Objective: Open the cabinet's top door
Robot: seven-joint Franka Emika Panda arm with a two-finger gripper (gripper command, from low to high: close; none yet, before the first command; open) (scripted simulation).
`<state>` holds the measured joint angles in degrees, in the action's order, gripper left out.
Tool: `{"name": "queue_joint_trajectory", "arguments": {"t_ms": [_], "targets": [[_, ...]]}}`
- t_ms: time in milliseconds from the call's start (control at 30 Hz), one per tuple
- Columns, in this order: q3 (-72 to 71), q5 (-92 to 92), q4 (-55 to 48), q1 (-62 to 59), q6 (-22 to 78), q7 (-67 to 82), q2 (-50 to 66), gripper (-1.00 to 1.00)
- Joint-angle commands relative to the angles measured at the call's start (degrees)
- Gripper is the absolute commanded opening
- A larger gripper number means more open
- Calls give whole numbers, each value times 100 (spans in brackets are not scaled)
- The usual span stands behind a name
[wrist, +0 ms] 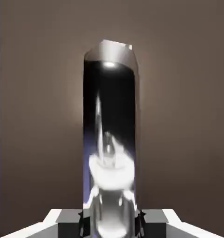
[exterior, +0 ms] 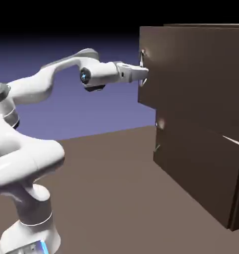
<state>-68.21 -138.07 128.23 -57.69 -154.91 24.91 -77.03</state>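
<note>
The tall dark brown cabinet (exterior: 225, 198) stands at the exterior view's right. Its top door (exterior: 196, 69) carries a silver bar handle (exterior: 142, 55) at its left edge, and that edge stands a little further out than the panel below. My gripper (exterior: 144, 75) reaches level from the left and is shut on the handle. In the hand view the shiny handle (wrist: 111, 121) rises upright between my two grey fingertips (wrist: 69, 224), which press on either side of it, with my gripper (wrist: 111, 222) at its lower end. Brown door (wrist: 188, 116) fills the background.
Below the top door sits the lower door (exterior: 196, 168) with its own small handle (exterior: 158, 135). The brown table (exterior: 106, 188) stretches between the robot's base and the cabinet. The white arm (exterior: 46, 84) arches over it from the lower left.
</note>
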Motion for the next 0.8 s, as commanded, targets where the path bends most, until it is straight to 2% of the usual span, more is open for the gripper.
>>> {"name": "queue_joint_trajectory", "arguments": {"t_ms": [0, 467, 767], "targets": [[107, 2, 209, 174, 146, 90, -29, -100], [2245, 914, 3079, 2625, 2338, 969, -604, -100], [4114, 2518, 4136, 3321, 3550, 1109, -1154, -100]]}}
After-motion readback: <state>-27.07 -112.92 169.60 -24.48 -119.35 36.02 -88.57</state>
